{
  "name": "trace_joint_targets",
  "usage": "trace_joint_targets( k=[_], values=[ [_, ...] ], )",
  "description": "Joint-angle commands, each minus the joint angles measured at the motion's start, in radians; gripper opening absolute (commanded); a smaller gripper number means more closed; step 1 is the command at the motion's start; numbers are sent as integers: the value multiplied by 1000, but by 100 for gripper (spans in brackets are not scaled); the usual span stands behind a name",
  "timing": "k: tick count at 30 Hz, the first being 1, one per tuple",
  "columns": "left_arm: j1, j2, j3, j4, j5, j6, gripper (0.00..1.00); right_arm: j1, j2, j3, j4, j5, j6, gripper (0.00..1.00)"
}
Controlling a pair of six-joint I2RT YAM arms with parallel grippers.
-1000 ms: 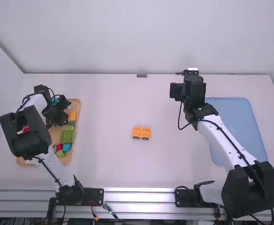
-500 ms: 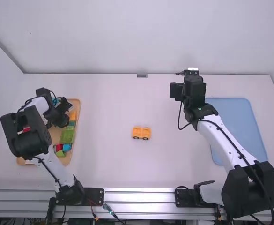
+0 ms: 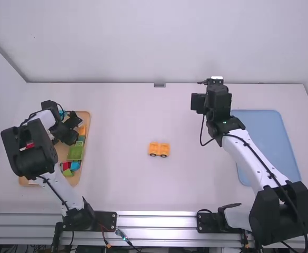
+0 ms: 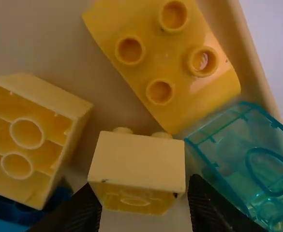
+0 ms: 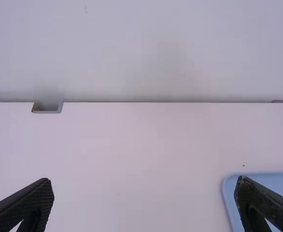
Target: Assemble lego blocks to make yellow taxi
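Carefully: my left gripper (image 4: 142,182) pinches a pale yellow block (image 4: 137,159); lifting could snag the translucent teal block (image 4: 243,166) crowding it. My right gripper (image 5: 144,181) gapes empty.

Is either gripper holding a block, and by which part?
The left gripper straddles the opposite ends of a yellow block; whether it grips them cannot be told. The right gripper is open, holding nothing.

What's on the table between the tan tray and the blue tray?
A small orange block car, in the high view, between the tan tray and the blue tray. Part of the right arm is also there, nearer the blue tray.
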Motion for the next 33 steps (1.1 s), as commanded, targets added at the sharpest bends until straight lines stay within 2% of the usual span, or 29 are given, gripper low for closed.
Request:
trace_joint_targets(
  k=[1, 6, 8, 10, 19, 26, 33],
  values=[
    [1, 8, -7, -2, 9, 34, 47, 3, 9, 36, -3, -1, 5, 99],
    [2, 8, -8, 7, 8, 34, 48, 4, 9, 36, -4, -1, 5, 99],
    [2, 8, -8, 7, 13, 26, 55, 4, 9, 36, -5, -1, 5, 99],
    [2, 8, -8, 9, 12, 9, 56, 4, 9, 36, -6, -1, 5, 99],
    [14, 8, -32, 32, 17, 0, 46, 3, 9, 36, -11, -1, 5, 99],
    [62, 8, -60, 55, 122, 46, 50, 3, 9, 36, -3, -1, 5, 99],
    [62, 8, -90, 105, 121, 65, 46, 3, 9, 36, 0, -1, 5, 99]
  ],
)
